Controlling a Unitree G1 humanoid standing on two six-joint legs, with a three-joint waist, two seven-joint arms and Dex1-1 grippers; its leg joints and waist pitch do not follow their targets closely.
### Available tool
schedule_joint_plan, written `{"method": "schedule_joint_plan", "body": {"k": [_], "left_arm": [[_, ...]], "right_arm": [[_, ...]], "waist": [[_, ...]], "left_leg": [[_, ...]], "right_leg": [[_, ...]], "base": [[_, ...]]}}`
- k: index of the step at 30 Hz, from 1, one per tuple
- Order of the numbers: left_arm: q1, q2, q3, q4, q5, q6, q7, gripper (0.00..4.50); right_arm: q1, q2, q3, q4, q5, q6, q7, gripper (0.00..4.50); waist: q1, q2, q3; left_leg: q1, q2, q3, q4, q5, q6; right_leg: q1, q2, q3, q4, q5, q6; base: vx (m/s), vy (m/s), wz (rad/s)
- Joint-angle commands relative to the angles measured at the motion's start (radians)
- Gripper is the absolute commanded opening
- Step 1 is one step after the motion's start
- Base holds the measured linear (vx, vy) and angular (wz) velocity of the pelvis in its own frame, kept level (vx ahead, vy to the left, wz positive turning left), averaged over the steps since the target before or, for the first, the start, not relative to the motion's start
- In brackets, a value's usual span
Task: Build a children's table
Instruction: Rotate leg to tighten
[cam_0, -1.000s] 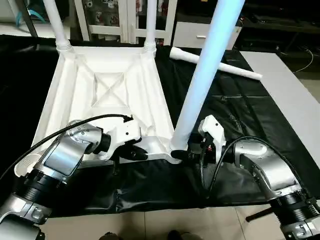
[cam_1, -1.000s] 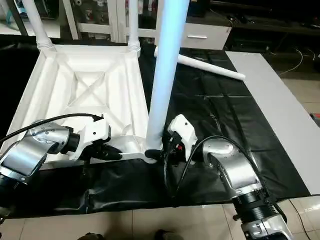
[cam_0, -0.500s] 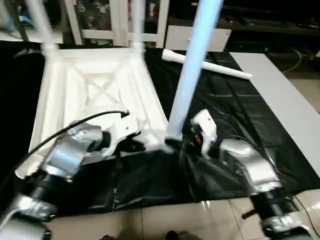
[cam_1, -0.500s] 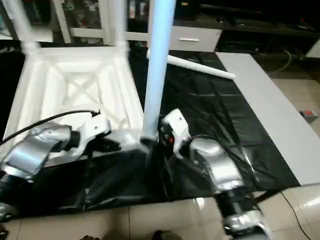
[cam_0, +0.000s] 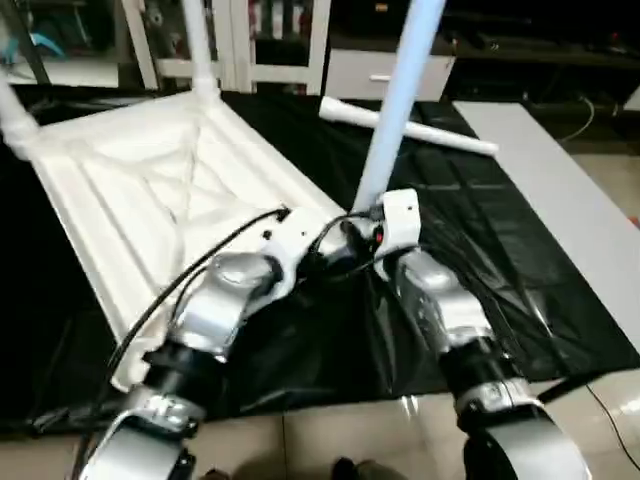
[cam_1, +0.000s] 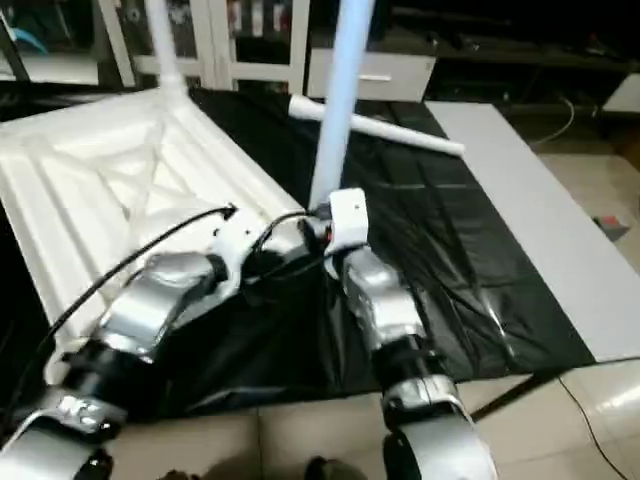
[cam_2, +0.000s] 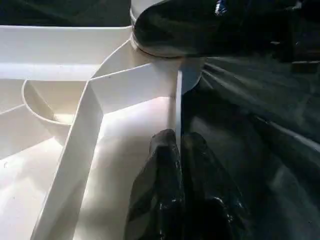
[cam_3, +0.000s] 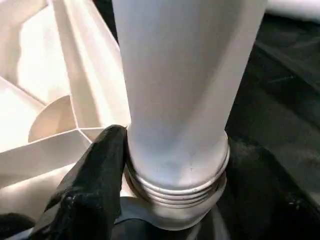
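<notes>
The children's table top (cam_0: 150, 190) lies upside down on black cloth, ribs up and turned askew. Two legs (cam_0: 200, 40) stand in its far corner sockets. A third leg (cam_0: 395, 110) stands upright at the near right corner socket. My right gripper (cam_0: 355, 232) is shut around its threaded base, one black finger (cam_3: 95, 185) pressed against the collar. Beside it, my left gripper (cam_2: 178, 150) is shut on the top's thin raised rim (cam_2: 178, 110). Another leg (cam_0: 420, 128) lies loose on the cloth at the back right.
The black cloth (cam_0: 500, 260) covers the work surface and ends near the tiled floor (cam_0: 330, 440) in front. A grey board (cam_0: 560, 170) runs along the right side. White cabinets (cam_0: 280, 40) stand behind.
The table top has swung round, its far end to the left and its near right corner further from me. Both grippers kept their hold and moved closer together. The camera also shifted.
</notes>
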Motion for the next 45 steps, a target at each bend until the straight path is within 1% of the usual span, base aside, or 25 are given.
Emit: {"method": "schedule_joint_plan", "body": {"k": [1,3,4,7,8,13,14,15,18,19,20,22,23,25,26,28,29,30,33,38,40,41,43,44,45], "left_arm": [[-0.009,-0.06,-0.049,0.016,-0.022,-0.012,0.002,0.0],[-0.008,-0.057,-0.046,0.022,-0.017,-0.013,0.007,0.0],[-0.006,-0.051,-0.046,0.024,-0.014,-0.015,0.005,0.0],[-0.006,-0.045,-0.041,0.03,-0.009,-0.018,0.007,0.0],[-0.008,-0.041,-0.037,0.034,-0.007,-0.019,0.011,0.0],[-0.012,-0.028,-0.022,0.044,-0.006,-0.015,0.023,0.0],[-0.011,-0.02,-0.012,0.047,-0.004,-0.011,0.035,0.0],[-0.011,-0.018,-0.01,0.048,-0.004,-0.01,0.037,0.0],[-0.009,-0.003,0.017,0.059,-0.002,-0.008,0.063,0.0],[-0.01,0.01,0.031,0.074,0.0,-0.01,0.075,0.0],[-0.011,0.014,0.034,0.078,0.002,-0.011,0.078,0.0],[-0.02,0.025,0.056,0.108,0.001,-0.042,0.1,0.0],[-0.028,0.031,0.072,0.127,0.002,-0.059,0.12,0.0],[-0.039,0.041,0.09,0.15,0.0,-0.079,0.138,0.0],[-0.054,0.052,0.107,0.174,0.0,-0.094,0.162,0.0],[-0.082,0.071,0.139,0.215,0.002,-0.115,0.207,0.0],[-0.102,0.084,0.161,0.245,-0.001,-0.13,0.239,0.0],[-0.102,0.084,0.161,0.245,-0.001,-0.13,0.239,0.0],[-0.139,0.119,0.193,0.297,-0.004,-0.157,0.284,0.0],[-0.168,0.138,0.22,0.341,-0.014,-0.22,0.322,0.0],[-0.177,0.13,0.234,0.353,-0.027,-0.262,0.329,0.0],[-0.18,0.119,0.236,0.356,-0.035,-0.303,0.326,0.0],[-0.178,0.105,0.241,0.35,-0.055,-0.323,0.301,0.0],[-0.172,0.088,0.245,0.334,-0.079,-0.338,0.268,0.44],[-0.172,0.079,0.251,0.33,-0.094,-0.352,0.264,0.55]], "right_arm": [[-0.003,0.052,0.056,0.054,-0.023,0.01,0.031,2.64],[-0.011,0.047,0.051,0.07,-0.029,-0.012,0.035,2.64],[-0.009,0.042,0.052,0.067,-0.029,-0.019,0.048,2.64],[-0.005,0.042,0.043,0.064,-0.005,-0.041,0.108,2.64],[0.005,0.037,0.049,0.043,0.0,-0.042,0.135,3.2],[0.047,0.007,0.078,-0.079,0.023,-0.021,0.216,3.63],[0.089,-0.029,0.112,-0.193,0.027,0.016,0.263,3.72],[0.097,-0.036,0.118,-0.212,0.027,0.023,0.27,3.76],[0.18,-0.102,0.142,-0.41,0.062,0.114,0.316,3.79],[0.232,-0.144,0.149,-0.515,0.086,0.158,0.341,3.79],[0.243,-0.153,0.15,-0.536,0.086,0.164,0.35,3.79],[0.291,-0.192,0.148,-0.62,0.102,0.19,0.368,3.79],[0.315,-0.209,0.141,-0.662,0.112,0.206,0.376,3.79],[0.343,-0.229,0.132,-0.712,0.121,0.228,0.386,3.79],[0.361,-0.24,0.122,-0.746,0.125,0.248,0.391,3.79],[0.373,-0.242,0.109,-0.765,0.122,0.259,0.382,3.79],[0.379,-0.241,0.104,-0.786,0.122,0.281,0.373,3.79],[0.379,-0.241,0.104,-0.786,0.122,0.281,0.373,3.79],[0.379,-0.241,0.106,-0.803,0.126,0.308,0.358,3.79],[0.378,-0.247,0.113,-0.819,0.13,0.331,0.345,3.79],[0.376,-0.245,0.109,-0.822,0.131,0.338,0.342,3.79],[0.376,-0.242,0.109,-0.824,0.131,0.342,0.341,3.79],[0.378,-0.239,0.108,-0.828,0.13,0.345,0.341,3.79],[0.381,-0.236,0.109,-0.832,0.127,0.348,0.338,3.81],[0.382,-0.235,0.11,-0.835,0.127,0.349,0.335,3.81]], "waist": [[0.005,0.007,-0.059],[0.007,0.01,-0.062],[0.006,0.008,-0.063],[0.009,0.01,-0.063],[0.009,0.011,-0.063],[0.013,0.009,-0.059],[0.013,0.0,-0.06],[0.016,0.003,-0.058],[0.012,0.004,-0.058],[0.015,0.006,-0.059],[0.018,0.008,-0.059],[0.022,0.008,-0.056],[0.026,0.014,-0.055],[0.021,0.006,-0.055],[0.022,0.014,-0.057],[0.014,0.005,-0.06],[0.01,0.012,-0.064],[0.011,0.011,-0.068],[0.004,0.011,-0.07],[0.007,0.015,-0.076],[0.01,0.016,-0.075],[0.013,0.011,-0.076],[0.018,0.014,-0.075],[0.023,0.015,-0.075],[0.026,0.017,-0.075]], "left_leg": [[-0.003,0.027,-0.004,-0.07,-0.277,0.03],[-0.001,0.025,0.0,-0.067,-0.251,0.042],[-0.004,0.025,0.002,-0.066,-0.231,0.05],[-0.007,0.027,0.001,-0.068,-0.211,0.06],[-0.007,0.027,0.001,-0.068,-0.209,0.06],[-0.007,0.029,-0.001,-0.071,-0.23,0.055],[-0.01,0.029,-0.001,-0.071,-0.221,0.061],[-0.012,0.029,-0.003,-0.073,-0.211,0.06],[-0.018,0.028,-0.007,-0.074,-0.209,0.07],[-0.012,0.028,-0.005,-0.072,-0.218,0.073],[-0.007,0.032,-0.003,-0.071,-0.223,0.075],[-0.013,0.03,-0.005,-0.075,-0.226,0.066],[-0.011,0.03,-0.005,-0.075,-0.231,0.062],[-0.02,0.027,-0.008,-0.078,-0.244,0.058],[-0.019,0.025,-0.01,-0.077,-0.248,0.056],[-0.026,0.02,-0.012,-0.074,-0.243,0.057],[-0.038,0.017,-0.016,-0.073,-0.21,0.053],[-0.038,0.017,-0.017,-0.071,-0.191,0.052],[-0.028,0.015,-0.01,-0.061,-0.165,0.071],[-0.022,0.019,-0.002,-0.052,-0.078,0.11],[-0.019,0.022,0.0,-0.051,-0.064,0.122],[-0.018,0.021,0.002,-0.05,-0.062,0.129],[-0.013,0.024,0.003,-0.05,-0.067,0.134],[-0.013,0.025,0.004,-0.05,-0.069,0.133],[-0.012,0.025,0.004,-0.05,-0.072,0.131]], "right_leg": [[0.037,-0.053,0.043,-0.07,-0.354,-0.138],[0.039,-0.051,0.045,-0.065,-0.308,-0.156],[0.042,-0.051,0.045,-0.062,-0.28,-0.167],[0.048,-0.052,0.043,-0.062,-0.282,-0.173],[0.049,-0.052,0.043,-0.062,-0.287,-0.173],[0.048,-0.052,0.043,-0.069,-0.331,-0.156],[0.052,-0.052,0.043,-0.066,-0.326,-0.151],[0.054,-0.051,0.042,-0.067,-0.324,-0.143],[0.057,-0.052,0.042,-0.07,-0.34,-0.124],[0.052,-0.051,0.042,-0.074,-0.362,-0.117],[0.045,-0.053,0.045,-0.077,-0.367,-0.118],[0.048,-0.051,0.043,-0.08,-0.392,-0.116],[0.046,-0.051,0.044,-0.078,-0.39,-0.107],[0.051,-0.049,0.041,-0.082,-0.415,-0.092],[0.051,-0.051,0.041,-0.082,-0.427,-0.083],[0.056,-0.051,0.039,-0.084,-0.449,-0.065],[0.064,-0.05,0.036,-0.079,-0.422,-0.061],[0.064,-0.049,0.036,-0.076,-0.391,-0.063],[0.054,-0.044,0.036,-0.07,-0.292,-0.11],[0.055,-0.04,0.038,-0.047,-0.09,-0.207],[0.055,-0.041,0.039,-0.042,-0.056,-0.23],[0.056,-0.041,0.039,-0.042,-0.052,-0.236],[0.054,-0.043,0.041,-0.041,-0.052,-0.247],[0.054,-0.045,0.041,-0.041,-0.058,-0.254],[0.054,-0.046,0.041,-0.041,-0.061,-0.256]], "base": [[0.0,0.0,0.0],[0.0,0.0,0.0],[0.0,0.0,0.0],[0.0,0.0,0.0],[0.0,0.0,0.0],[0.0,0.0,0.0],[0.0,0.0,0.0],[0.0,0.0,0.0],[0.0,0.0,0.0],[0.0,0.0,0.0],[0.0,0.0,0.0],[0.0,0.0,0.0],[0.0,0.0,0.0],[0.0,0.0,0.0],[0.0,0.0,0.0],[0.0,0.0,0.0],[-0.017,-0.004,-0.18],[-0.017,-0.004,-0.18],[0.0,0.0,0.0],[0.0,0.0,0.0],[0.0,0.0,0.0],[0.0,0.0,0.0],[0.0,0.0,0.0],[0.0,0.0,0.0],[0.0,0.0,0.0]]}}
